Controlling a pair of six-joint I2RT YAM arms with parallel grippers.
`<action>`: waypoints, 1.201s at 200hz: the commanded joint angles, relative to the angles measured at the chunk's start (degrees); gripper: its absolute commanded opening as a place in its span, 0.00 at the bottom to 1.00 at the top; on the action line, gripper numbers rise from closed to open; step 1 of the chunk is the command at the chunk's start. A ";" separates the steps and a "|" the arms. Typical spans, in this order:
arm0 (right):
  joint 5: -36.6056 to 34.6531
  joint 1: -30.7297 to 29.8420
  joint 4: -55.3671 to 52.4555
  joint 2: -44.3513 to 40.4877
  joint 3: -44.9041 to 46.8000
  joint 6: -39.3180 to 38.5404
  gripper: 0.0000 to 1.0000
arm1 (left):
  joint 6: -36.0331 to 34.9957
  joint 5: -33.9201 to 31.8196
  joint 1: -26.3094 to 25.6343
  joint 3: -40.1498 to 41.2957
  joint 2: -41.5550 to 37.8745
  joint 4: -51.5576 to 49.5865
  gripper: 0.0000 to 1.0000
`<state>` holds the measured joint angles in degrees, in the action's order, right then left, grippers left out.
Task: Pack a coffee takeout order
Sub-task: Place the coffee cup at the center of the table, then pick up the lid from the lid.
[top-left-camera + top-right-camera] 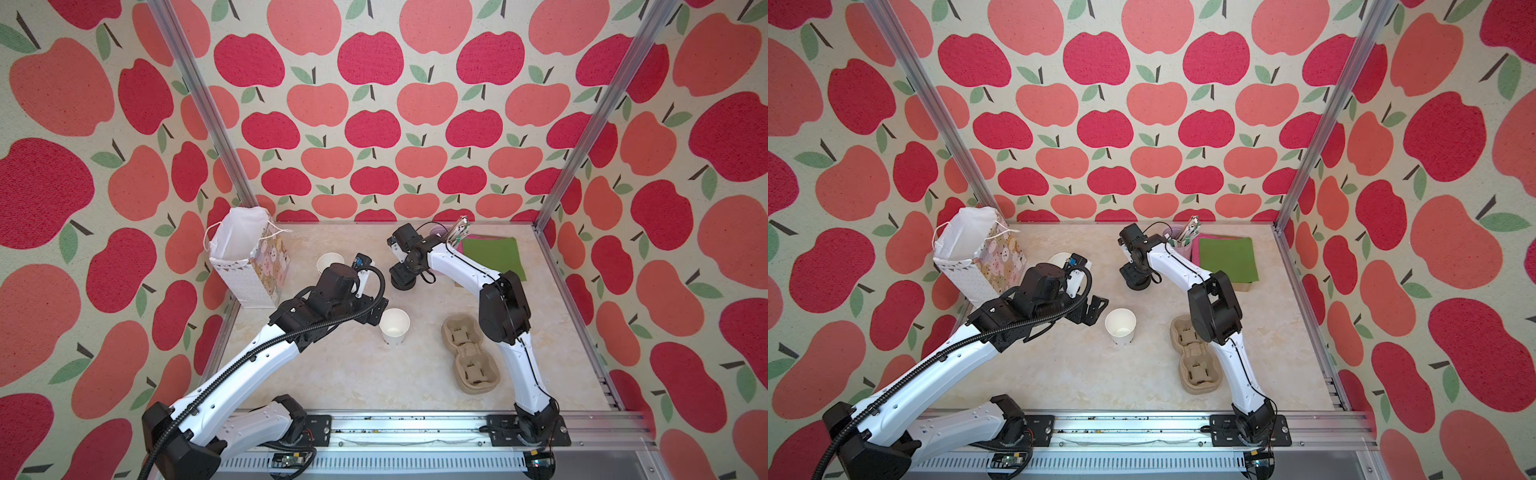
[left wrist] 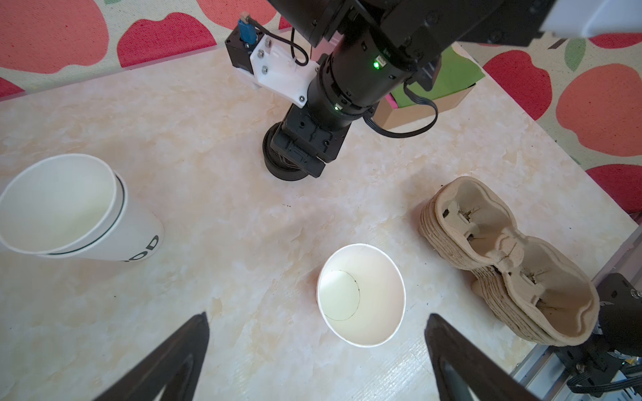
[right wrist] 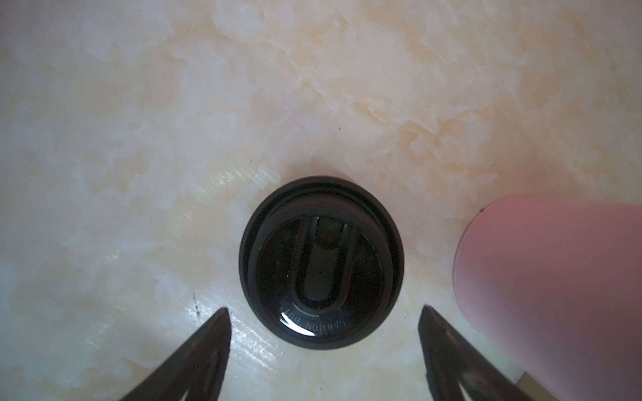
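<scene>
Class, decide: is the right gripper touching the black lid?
Apart. The right wrist view shows bare table between the lid and each of the right gripper's open jaws.

Far left, near the back wall: patterned gift bag (image 1: 266, 270) stands upright, mouth open, white inside | Far edge: pink cylindrical holder (image 3: 556, 295) upright just beside green napkins (image 1: 1196, 251) stacked on a cardboard box (image 2: 417, 111) | Setting: marble-look table (image 1: 332, 374), apple-print walls (image 1: 374, 124) on three sides
</scene>
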<state>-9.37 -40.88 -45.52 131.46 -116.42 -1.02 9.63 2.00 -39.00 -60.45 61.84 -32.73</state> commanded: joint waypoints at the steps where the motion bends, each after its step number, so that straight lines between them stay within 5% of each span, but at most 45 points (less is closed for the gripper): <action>1: 0.40 -0.25 -2.24 2.45 -3.11 0.80 0.85 | 1.34 0.70 0.29 0.50 0.21 0.94 0.99; 240: -0.93 -0.34 -3.93 6.98 -6.71 0.14 0.67 | 2.19 0.71 0.53 2.22 0.12 1.93 0.99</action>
<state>-9.43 -40.88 -47.68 137.19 -122.04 -1.04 11.09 2.42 -38.70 -59.05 61.93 -32.25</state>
